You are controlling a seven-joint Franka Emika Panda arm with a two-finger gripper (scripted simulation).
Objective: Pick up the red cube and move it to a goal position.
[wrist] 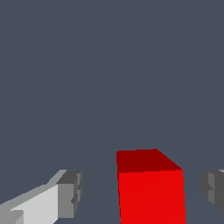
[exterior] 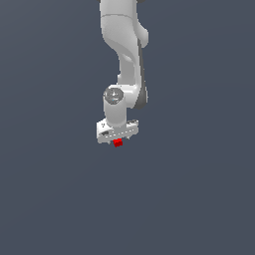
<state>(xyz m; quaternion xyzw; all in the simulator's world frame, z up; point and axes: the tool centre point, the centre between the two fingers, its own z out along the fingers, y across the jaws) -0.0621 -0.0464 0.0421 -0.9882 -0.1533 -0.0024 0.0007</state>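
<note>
The red cube [exterior: 118, 143] is a tiny bright red block showing just under the white hand of my gripper [exterior: 117, 139] in the exterior view. In the wrist view the red cube [wrist: 151, 192] stands between the two grey fingertips [wrist: 70, 194]. There is a gap of grey floor on each side of it, narrower on the side of the other finger pad [wrist: 213, 189]. My gripper [wrist: 142, 192] is open, straddling the cube without touching it. The cube's lower part is cut off by the wrist frame's edge.
A plain dark grey floor [exterior: 55, 199] fills both views. The white arm [exterior: 124, 45] comes down from the top of the exterior view to the hand. No goal marker shows.
</note>
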